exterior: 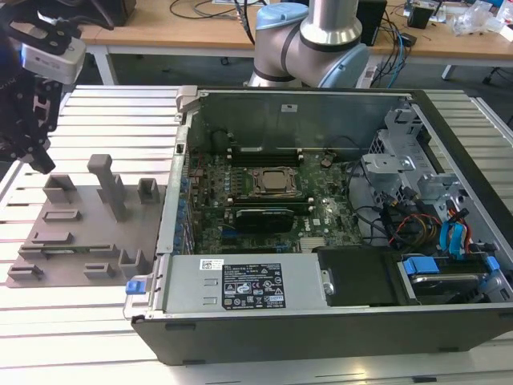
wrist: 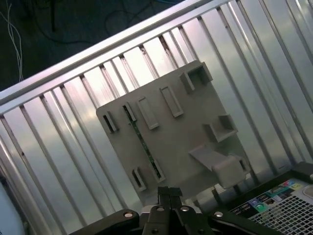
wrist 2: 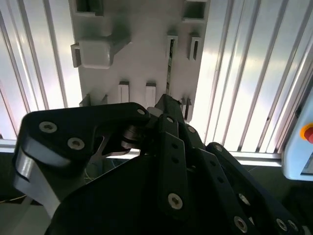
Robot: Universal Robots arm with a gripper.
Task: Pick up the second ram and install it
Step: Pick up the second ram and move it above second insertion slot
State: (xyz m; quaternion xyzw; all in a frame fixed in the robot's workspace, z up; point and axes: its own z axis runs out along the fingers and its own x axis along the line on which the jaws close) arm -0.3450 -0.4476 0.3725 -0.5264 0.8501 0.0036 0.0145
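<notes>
The second ram (wrist: 142,142) is a thin green strip standing on its edge between small holder blocks on the grey fixture plate (wrist: 176,132). In the second wrist view the second ram (wrist 2: 168,66) shows as a narrow dark line on the same plate. My gripper (exterior: 40,160) hangs above the table at the exterior view's left, over the plate's far left corner and well above the ram. Its fingertips (wrist: 168,192) sit pressed together with nothing between them, so it is shut and holds nothing.
The open computer case (exterior: 321,321) lies beside the fixture plate (exterior: 80,233) on the exterior view's right, with the CPU socket (exterior: 268,182) and black slot rails (exterior: 264,152) inside. A tall grey post (exterior: 108,184) rises from the plate. The table is ribbed aluminium (exterior: 72,321).
</notes>
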